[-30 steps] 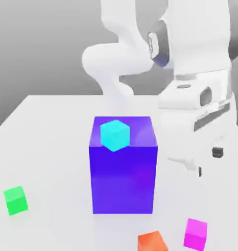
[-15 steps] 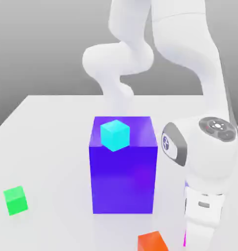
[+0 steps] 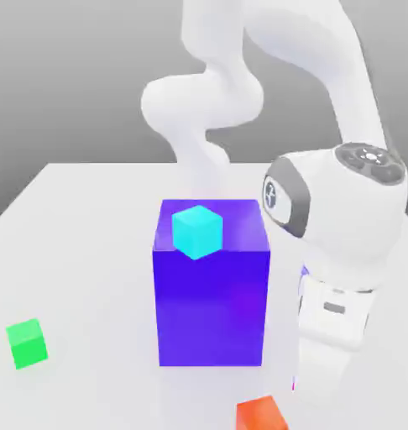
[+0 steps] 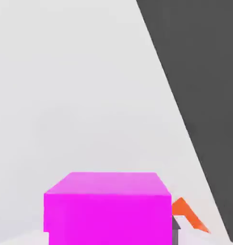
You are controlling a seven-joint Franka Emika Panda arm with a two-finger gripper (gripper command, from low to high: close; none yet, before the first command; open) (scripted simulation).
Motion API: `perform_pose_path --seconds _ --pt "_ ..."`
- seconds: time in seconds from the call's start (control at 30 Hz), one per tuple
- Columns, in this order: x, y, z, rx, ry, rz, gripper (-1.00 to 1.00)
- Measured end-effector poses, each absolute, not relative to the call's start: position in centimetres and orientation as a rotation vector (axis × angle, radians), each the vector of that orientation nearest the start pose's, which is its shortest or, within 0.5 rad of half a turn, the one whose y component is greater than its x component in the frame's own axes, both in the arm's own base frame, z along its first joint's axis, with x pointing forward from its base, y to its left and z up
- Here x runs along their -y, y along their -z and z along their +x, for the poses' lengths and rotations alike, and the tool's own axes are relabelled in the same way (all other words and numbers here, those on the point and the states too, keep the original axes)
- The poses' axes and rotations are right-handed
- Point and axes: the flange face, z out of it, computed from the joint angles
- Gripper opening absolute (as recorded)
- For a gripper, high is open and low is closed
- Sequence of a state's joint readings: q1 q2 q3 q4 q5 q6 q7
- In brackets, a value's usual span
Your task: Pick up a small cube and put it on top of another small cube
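The small cube (image 4: 107, 210), plain magenta-pink, fills the near part of the hand view, right up against the hand. My gripper (image 4: 109, 228) is shut on it, and a dark edge of one finger (image 4: 176, 226) shows at its side. In the exterior view the white arm (image 3: 342, 252) bends down at the exterior view's right of the big block and covers the spot where the cube is. A small orange cube (image 3: 261, 415) lies on the table just beside the hand, and its corner (image 4: 188, 215) peeks from behind the magenta cube.
A big blue-purple block (image 3: 211, 294) stands mid-table with a small cyan cube (image 3: 196, 231) on top. A small green cube (image 3: 27, 343) lies at the exterior view's far left. The white table (image 3: 81, 252) ends at a dark edge (image 4: 195, 95) near the hand.
The arm swung down over the magenta cube, hiding it, and the fingers went from open to shut. Since half a second ago the wrist has risen somewhat.
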State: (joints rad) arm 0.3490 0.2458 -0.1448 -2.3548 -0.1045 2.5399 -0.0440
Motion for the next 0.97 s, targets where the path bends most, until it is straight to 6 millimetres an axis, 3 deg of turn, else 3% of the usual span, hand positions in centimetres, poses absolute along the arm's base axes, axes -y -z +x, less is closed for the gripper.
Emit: perform_pose_path --seconds 0.17,0.3,0.43,0.53,0.6,0.9,0.93,0.97 --pt "-1.1 -24.9 50.8 0.373 -0.172 -3.282 -1.00" --pt "8.4 -25.8 49.1 0.172 -0.197 -3.274 -1.00" --pt "18.8 -25.7 44.3 -0.068 -0.152 -3.211 -1.00" --pt "27.0 -25.0 37.9 -0.294 -0.064 -3.144 -1.00" --pt "28.8 -24.2 35.8 -0.348 -0.016 -3.124 -1.00" --pt "29.1 -18.5 35.4 -0.352 0.001 -3.120 -1.00" --pt "29.1 -18.0 35.3 -0.354 0.000 -3.121 1.00" --pt "29.1 -18.0 35.3 -0.354 0.000 -3.120 1.00"
